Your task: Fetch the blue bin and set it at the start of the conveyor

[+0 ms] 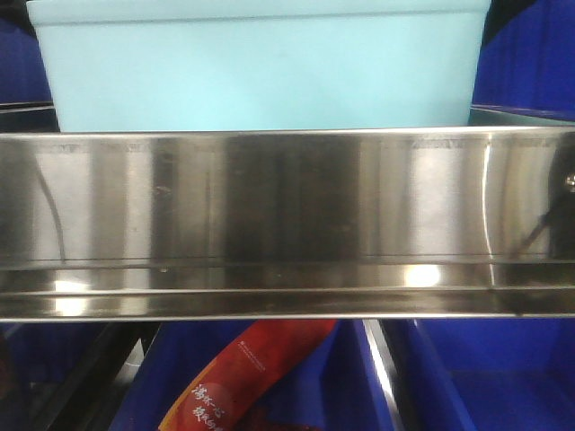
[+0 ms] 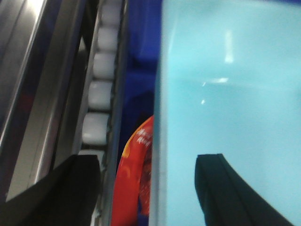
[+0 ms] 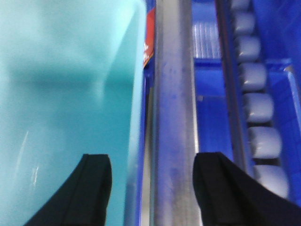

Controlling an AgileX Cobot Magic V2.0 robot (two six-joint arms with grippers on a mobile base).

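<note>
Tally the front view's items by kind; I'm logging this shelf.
Pale turquoise bin: 1
Dark blue bins, partly visible: at least 4
Red snack packet: 1
Stainless-steel shelf rail: 1
Total: at least 7

Front view: one blue bin, upper centre; one steel shelf rail, mid-frame; two dark blue bins along the lower edge; one red packet, lower centre. Left wrist view: my left gripper, two dark fingers; five white rollers, upper left. Right wrist view: my right gripper, again two fingers; seven rollers, right edge.
</note>
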